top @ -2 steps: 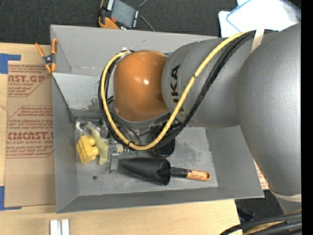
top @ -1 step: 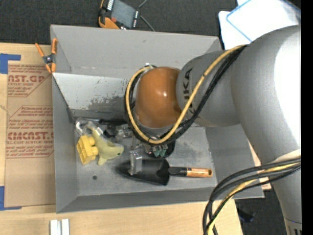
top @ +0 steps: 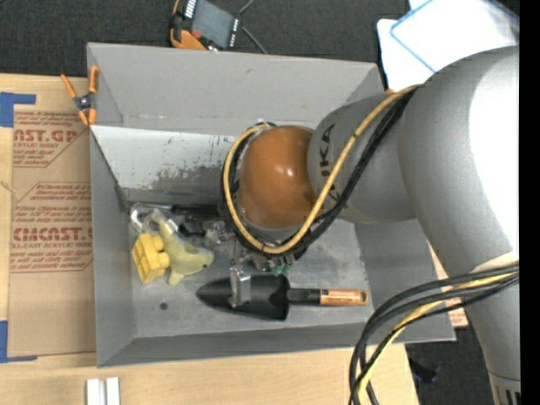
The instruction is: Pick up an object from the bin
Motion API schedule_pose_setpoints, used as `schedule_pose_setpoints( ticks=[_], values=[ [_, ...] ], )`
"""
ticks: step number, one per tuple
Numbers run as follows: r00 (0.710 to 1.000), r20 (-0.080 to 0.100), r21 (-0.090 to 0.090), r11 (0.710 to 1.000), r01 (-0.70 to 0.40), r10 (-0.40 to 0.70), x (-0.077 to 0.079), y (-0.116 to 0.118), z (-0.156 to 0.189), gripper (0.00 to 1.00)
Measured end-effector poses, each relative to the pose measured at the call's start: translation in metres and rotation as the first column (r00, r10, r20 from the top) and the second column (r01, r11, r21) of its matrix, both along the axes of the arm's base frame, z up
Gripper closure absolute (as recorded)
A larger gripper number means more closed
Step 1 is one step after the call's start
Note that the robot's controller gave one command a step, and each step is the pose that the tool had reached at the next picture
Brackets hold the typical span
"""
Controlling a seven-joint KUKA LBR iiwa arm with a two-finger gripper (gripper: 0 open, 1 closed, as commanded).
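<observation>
My gripper (top: pixel 244 283) shows as a silvery part below the arm's wrist, low in the bin near the front wall. It sits right on the wide end of a black scoop-shaped tool (top: pixel 253 299) that lies flat, its brown-orange handle (top: pixel 337 296) pointing right. Whether the tool is gripped I cannot tell. To the left lie a pale yellow rubbery piece (top: pixel 187 260) and a bright yellow ridged block (top: pixel 148 258), both apart from the gripper.
A clear, shiny item (top: pixel 145 218) and some small dark parts (top: pixel 192 224) lie along the bin's back left slope. The arm and its orange dome cover the bin's middle and right. The front wall stands close below the black tool.
</observation>
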State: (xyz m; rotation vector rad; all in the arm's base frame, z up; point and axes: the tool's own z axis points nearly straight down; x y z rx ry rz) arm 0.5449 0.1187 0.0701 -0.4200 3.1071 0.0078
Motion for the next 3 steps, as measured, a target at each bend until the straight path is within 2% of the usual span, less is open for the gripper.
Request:
schedule_pose_setpoints(
  ticks=[1, 2, 3],
  values=[
    [0.953, -0.006, -0.004, 0.953, 0.303, -0.303, -0.048, -0.026, 0.03, 0.0],
    [0.999, 0.011, 0.002, 0.999, -0.049, 0.049, -0.051, -0.028, 0.001, 0.0],
    [0.932, -0.004, -0.001, 0.932, 0.363, -0.363, -0.058, -0.024, 0.0, 1.0]
  ],
)
